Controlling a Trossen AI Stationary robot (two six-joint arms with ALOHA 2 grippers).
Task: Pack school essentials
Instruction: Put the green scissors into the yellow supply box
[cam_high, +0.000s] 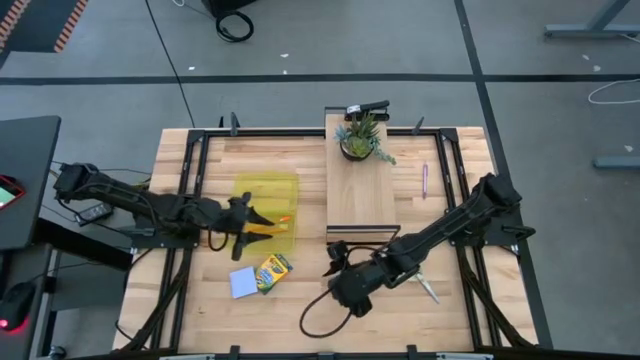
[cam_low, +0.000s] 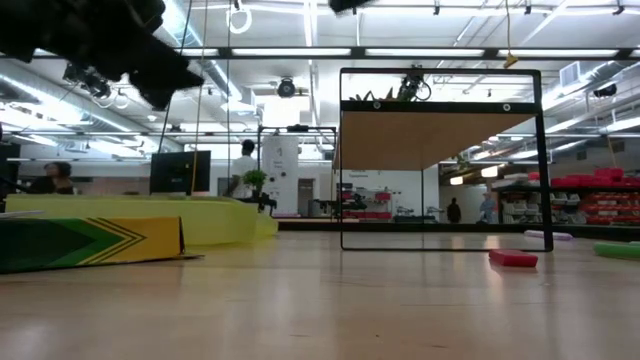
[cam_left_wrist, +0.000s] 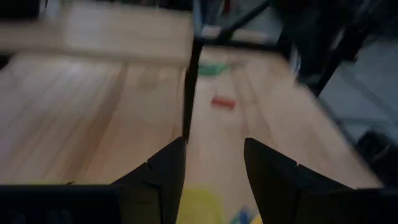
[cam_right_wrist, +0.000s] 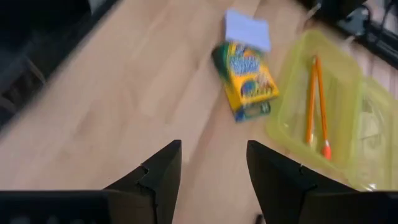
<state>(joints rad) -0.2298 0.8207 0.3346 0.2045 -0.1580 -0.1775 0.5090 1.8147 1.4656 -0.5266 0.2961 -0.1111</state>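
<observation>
Left end effector (cam_high: 243, 215) hovers over the yellow case (cam_high: 268, 190) near the surface's left edge, fingers apart and empty, two orange pencils (cam_right_wrist: 316, 99) already inside. Right end effector (cam_high: 338, 272), also apart and empty, sits near the front edge. Next likely pick: crayon box (cam_high: 271, 271) or notepad (cam_high: 243, 283) just beside the case, needing a descent and closure.

Robotics lab / open workshop: butcher-block desk (cam_high: 300, 310) in a black metal frame (cam_high: 190, 180), grey floor with taped lines (cam_high: 300, 78), ceiling strip lights (cam_low: 400, 50), red storage shelves (cam_low: 590, 200), monitor (cam_low: 180, 172), people in background.
</observation>
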